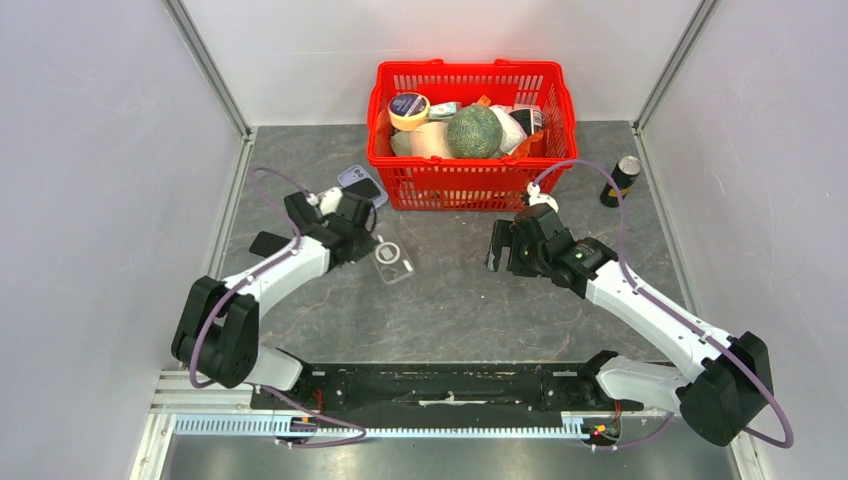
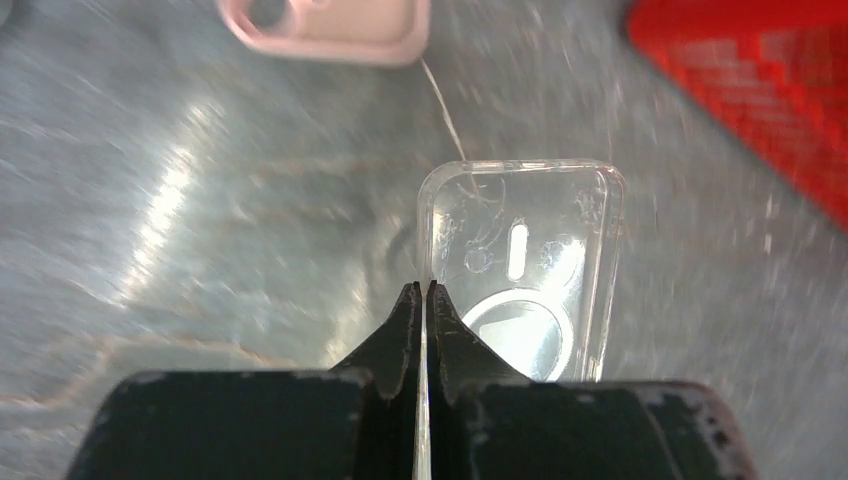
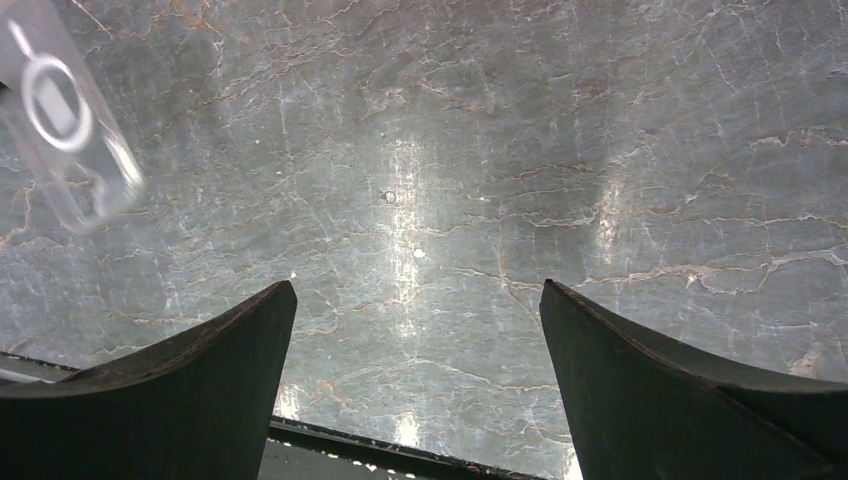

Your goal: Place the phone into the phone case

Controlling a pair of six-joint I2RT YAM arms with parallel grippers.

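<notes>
Top view: 2 arms reach onto a grey, marble-patterned surface (image 1: 450,310). A red basket (image 1: 470,185) stands at 12 o'clock on it, holding a green melon (image 1: 473,132), a round yellow tin (image 1: 408,110) and other packed goods. A dark can (image 1: 622,180) stands upright at 2 o'clock, well apart from the basket.

The clear phone case (image 1: 393,262) lies left of centre, with its open side up and a ring marking on its back panel. The phone (image 1: 355,180), pale pink, is hidden behind the left gripper, apart from the case. The phone is not in the case.

Left wrist view: the left gripper (image 2: 421,290) has its 2 fingers pressed together on the thin left side wall of the phone case (image 2: 520,270), which runs as a bright line between them. The phone (image 2: 330,25) shows at 12 o'clock, cut by the frame edge, and the basket (image 2: 760,90) at 2 o'clock.

Right wrist view: the right gripper (image 3: 415,285) hangs above bare surface with its 2 fingers spread wide and nothing between them. The phone case (image 3: 60,120) appears at 10 o'clock. In the top view, this right gripper (image 1: 497,245) sits at 3 o'clock from the case, well apart from it.
</notes>
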